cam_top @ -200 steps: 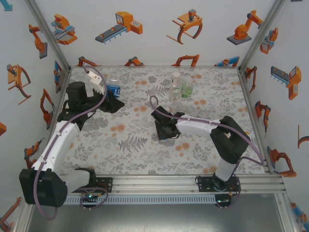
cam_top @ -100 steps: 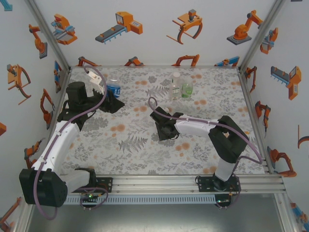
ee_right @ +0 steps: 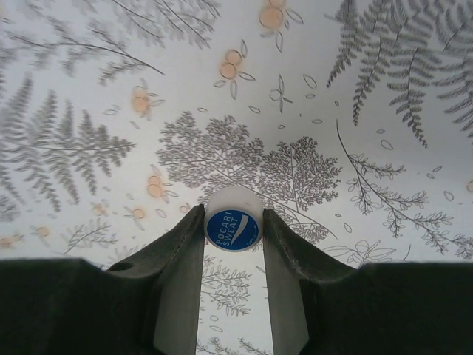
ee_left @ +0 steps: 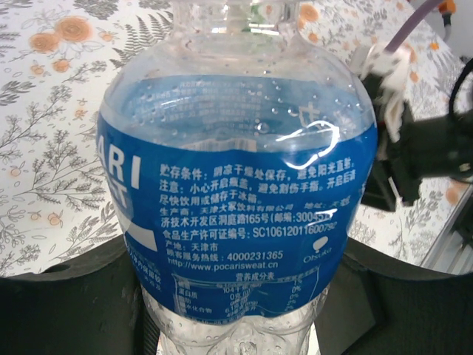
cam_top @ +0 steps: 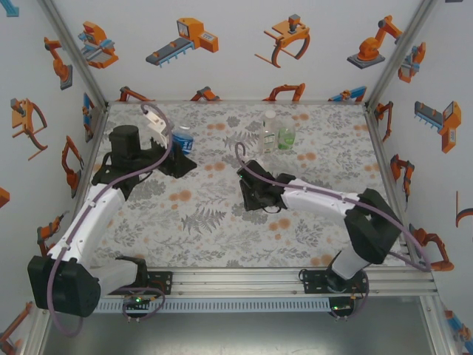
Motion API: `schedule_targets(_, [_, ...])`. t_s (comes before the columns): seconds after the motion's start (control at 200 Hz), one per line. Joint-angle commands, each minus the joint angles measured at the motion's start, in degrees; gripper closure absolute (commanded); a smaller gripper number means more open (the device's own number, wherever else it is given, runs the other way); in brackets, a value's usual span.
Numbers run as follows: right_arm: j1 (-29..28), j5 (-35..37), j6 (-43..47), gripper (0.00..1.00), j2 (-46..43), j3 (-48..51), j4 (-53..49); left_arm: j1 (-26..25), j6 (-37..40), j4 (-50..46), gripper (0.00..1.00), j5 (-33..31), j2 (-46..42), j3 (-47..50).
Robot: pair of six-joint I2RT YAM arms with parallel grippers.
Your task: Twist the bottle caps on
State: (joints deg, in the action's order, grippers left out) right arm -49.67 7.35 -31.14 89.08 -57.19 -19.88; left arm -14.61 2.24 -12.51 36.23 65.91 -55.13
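Note:
The blue-label bottle [ee_left: 236, 170] stands upright between the dark fingers [ee_left: 66, 303] of my left gripper [ee_left: 236, 296], which is shut on its lower body. Its neck [ee_left: 233, 9] at the top edge carries no cap. From above, this bottle [cam_top: 183, 139] and the left gripper [cam_top: 177, 154] are at the back left of the table. My right gripper [ee_right: 233, 222] is shut on a white bottle cap [ee_right: 233, 225] with a blue printed top, pinched at its fingertips over the patterned table; seen from above it [cam_top: 255, 200] is at mid-table.
A slim clear bottle [cam_top: 270, 127] and a rounder green-tinted bottle [cam_top: 286, 136] stand side by side at the back centre. The floral tablecloth [cam_top: 192, 222] covers the table. Walls enclose the left, back and right sides. The right arm [ee_left: 421, 140] appears just right of the held bottle.
My right gripper has closed on the white cap and risen slightly. My left arm has carried the blue-label bottle a little to the right.

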Motion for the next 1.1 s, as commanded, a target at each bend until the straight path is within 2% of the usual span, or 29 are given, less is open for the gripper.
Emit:
schedule_targets(0.0, [0.36, 0.08, 3.46, 0.77, -5.61, 2.15, 4.01, -2.6, 6.93, -3.78, 1.0, 2.36, 0.79, -2.24])
schedule_targets(0.29, [0.37, -2.69, 17.78, 0.83, -22.11, 7.6, 9.58, -9.1, 16.81, -7.93, 1.0, 2.95, 0.1, -1.45])
schedule_targets(0.446, [0.37, -7.63, 27.22, 0.85, -29.14, 7.65, 9.11, -12.42, 22.73, -9.39, 1.0, 2.59, -0.7, -0.25])
schedule_targets(0.536, [0.37, -12.84, 32.03, 0.86, -31.96, 6.77, 8.38, -14.6, 26.79, -10.71, 1.0, 2.35, -1.6, 0.48])
schedule_targets(0.731, [0.36, -24.81, 40.15, 0.87, -34.44, 3.83, 6.32, -18.05, 38.52, -11.49, 1.0, 4.4, -5.61, 4.79])
schedule_targets(0.891, [0.39, -28.19, 41.92, 0.88, -35.11, 2.03, 6.81, -19.31, 40.77, -12.14, 0.99, 2.43, -7.02, 5.69])
schedule_targets(1.097, [-0.19, -35.38, 42.36, 0.89, -34.76, 0.68, 10.56, -20.81, 47.27, -15.24, 1.0, 3.13, -7.29, 5.91])
